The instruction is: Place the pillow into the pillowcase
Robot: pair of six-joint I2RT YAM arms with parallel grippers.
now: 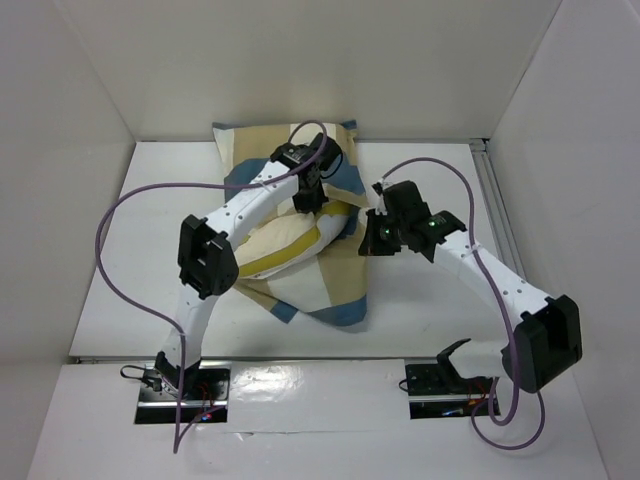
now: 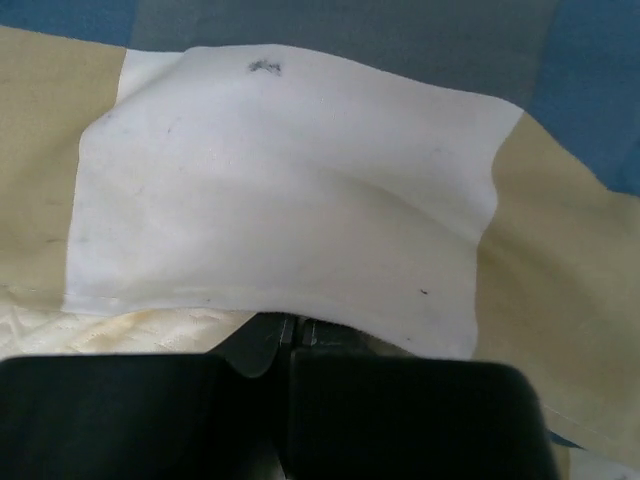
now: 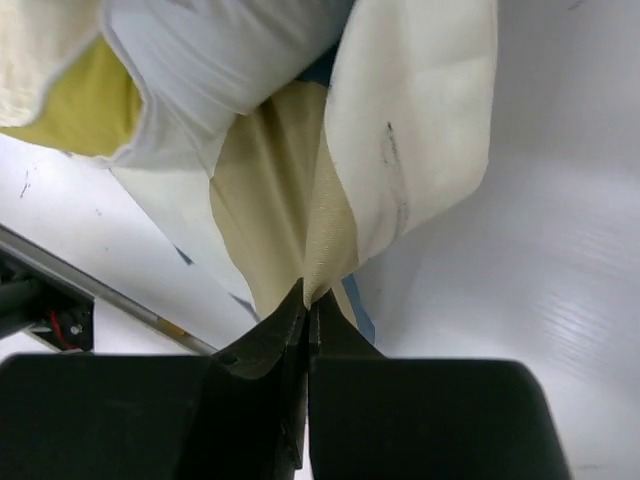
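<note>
The checked blue, tan and white pillowcase [image 1: 320,290] lies crumpled mid-table. The cream pillow [image 1: 285,245] with its yellow piping shows through the mouth of the case, under the left arm. My left gripper [image 1: 308,205] is shut on the hem of a white block of the pillowcase [image 2: 280,190]; in the left wrist view the left gripper [image 2: 296,328] pinches that edge, with the quilted pillow [image 2: 130,325] just beneath it. My right gripper [image 1: 362,232] is shut on a tan fold at the case's right side. The right wrist view shows the right gripper [image 3: 310,297], the pillowcase [image 3: 400,130] and the pillow [image 3: 70,110].
White walls enclose the table at the back and on both sides. A metal rail [image 1: 495,200] runs along the right edge and another rail [image 1: 300,358] along the front. Purple cables [image 1: 120,215] loop over both arms.
</note>
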